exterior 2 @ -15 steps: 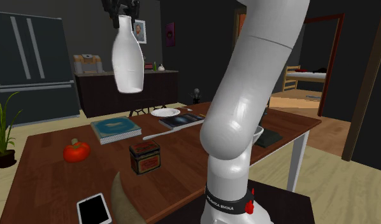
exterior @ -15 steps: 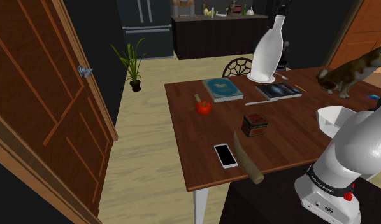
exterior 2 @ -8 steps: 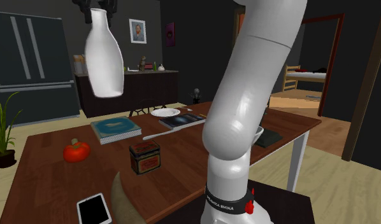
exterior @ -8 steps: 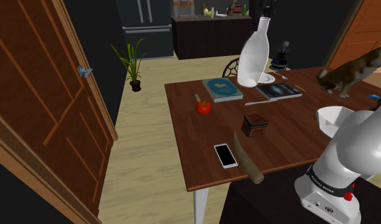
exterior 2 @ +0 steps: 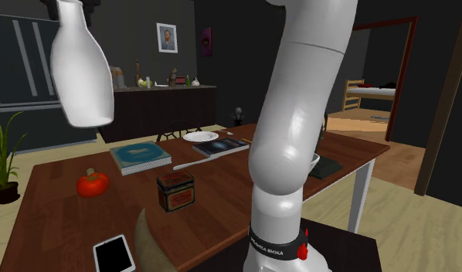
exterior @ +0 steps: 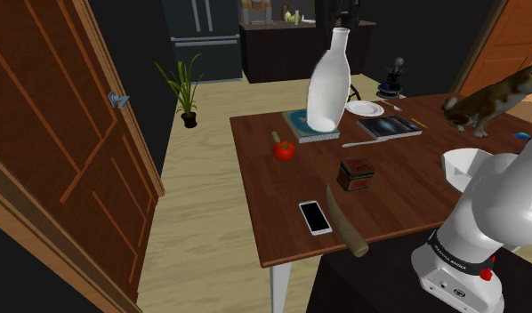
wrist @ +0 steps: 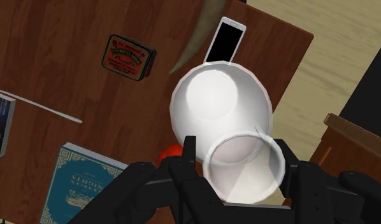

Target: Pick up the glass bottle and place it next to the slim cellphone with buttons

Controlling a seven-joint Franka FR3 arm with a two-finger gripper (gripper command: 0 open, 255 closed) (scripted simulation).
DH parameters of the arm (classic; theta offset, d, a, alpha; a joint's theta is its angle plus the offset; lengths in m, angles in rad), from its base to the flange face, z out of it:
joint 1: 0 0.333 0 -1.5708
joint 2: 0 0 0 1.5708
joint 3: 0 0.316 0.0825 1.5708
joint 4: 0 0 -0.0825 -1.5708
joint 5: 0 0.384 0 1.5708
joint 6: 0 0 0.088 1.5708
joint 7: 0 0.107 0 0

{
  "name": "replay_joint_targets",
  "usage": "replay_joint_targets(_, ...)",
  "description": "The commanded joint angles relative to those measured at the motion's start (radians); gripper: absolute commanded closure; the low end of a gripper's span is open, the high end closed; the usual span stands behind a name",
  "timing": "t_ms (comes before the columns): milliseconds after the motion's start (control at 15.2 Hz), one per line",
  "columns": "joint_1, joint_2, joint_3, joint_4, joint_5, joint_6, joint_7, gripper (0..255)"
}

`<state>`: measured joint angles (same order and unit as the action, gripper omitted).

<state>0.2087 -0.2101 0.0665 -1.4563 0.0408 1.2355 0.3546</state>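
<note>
Aloft, a white bottle [exterior: 327, 84] hangs high over the wooden table [exterior: 407, 182], its neck clamped by the black gripper [wrist: 240, 159].
Near the table's front edge lie the phone [exterior: 315, 217], a brown horn [exterior: 347, 226] just beside it, and a red tin [exterior: 355, 174]; set down carelessly, the tall bottle could strike the horn and topple; the phone's buttons cannot be made out; the second exterior view crops the bottle's mouth.

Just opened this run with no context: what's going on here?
The Franka's black gripper is shut on the neck of a white bottle and holds it base down in the air, well above the wooden table. The cellphone it should go next to lies flat near the table's front edge in the shoulder view, beside a curved horn. The bottle is not yet set down.
</note>
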Motion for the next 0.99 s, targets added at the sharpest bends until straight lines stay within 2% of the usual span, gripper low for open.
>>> replay_joint_targets(0, 0.019, 0.032, 0.034, 0.033, 0.005, 0.001, 0.057, 255)
replay_joint_targets(330, 0.071, 0.135, 0.113, 0.15, 0.002, -0.008, 0.188, 255)
replay_joint_targets(594, 0.125, 0.248, 0.172, 0.285, -0.021, -0.03, 0.294, 255)
replay_joint_targets(858, 0.202, 0.401, 0.225, 0.486, -0.07, -0.082, 0.399, 255)
replay_joint_targets(924, 0.237, 0.469, 0.24, 0.583, -0.096, -0.113, 0.433, 255)
